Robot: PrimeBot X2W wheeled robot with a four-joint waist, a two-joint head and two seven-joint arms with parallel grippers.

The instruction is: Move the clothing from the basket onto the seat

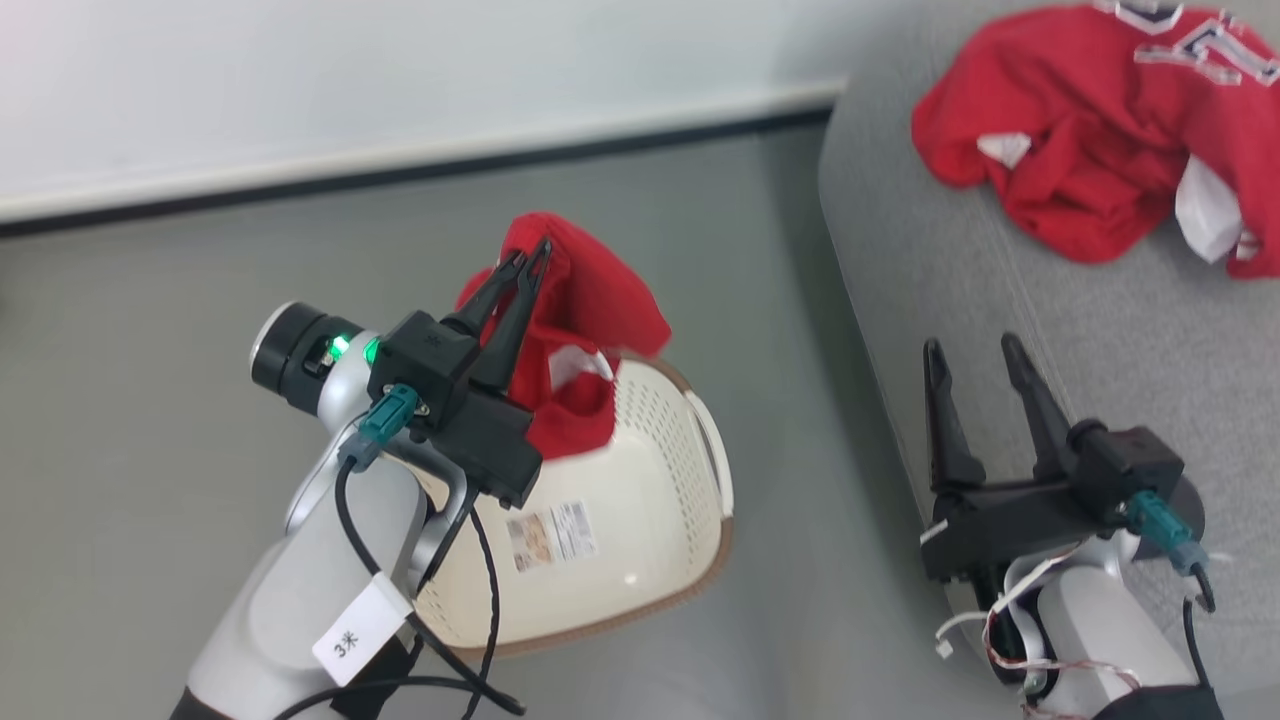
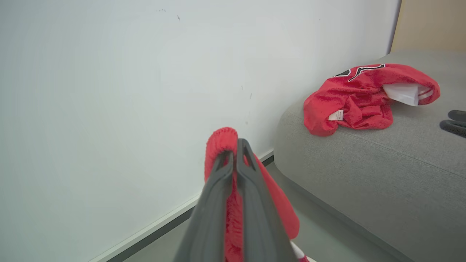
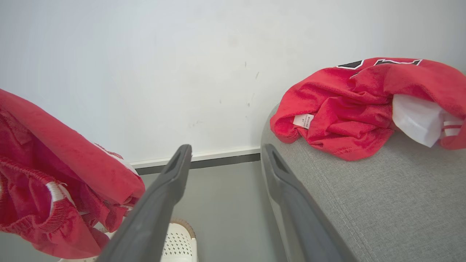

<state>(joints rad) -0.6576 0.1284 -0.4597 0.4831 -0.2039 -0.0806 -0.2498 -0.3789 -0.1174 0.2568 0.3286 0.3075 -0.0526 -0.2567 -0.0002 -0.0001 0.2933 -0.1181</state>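
Head view: left gripper (image 1: 530,262) pinched together on bright red fabric sports garment (image 1: 600,300), raised above small cream perforated plastic basket (image 1: 640,500) on grey floor (image 1: 150,450); garment's lower folds at basket mouth. Second red garment (image 1: 1080,140), white lining showing, crumpled on large grey woven seat cushion (image 1: 1000,300). Right gripper (image 1: 974,348) spread wide, empty, at cushion's edge.

Left wrist view: fingers together, red cloth trapped between; white wall (image 2: 109,91) behind.

Right wrist view: fingers apart, nothing between; held garment at left, basket rim below, second garment on cushion at right.
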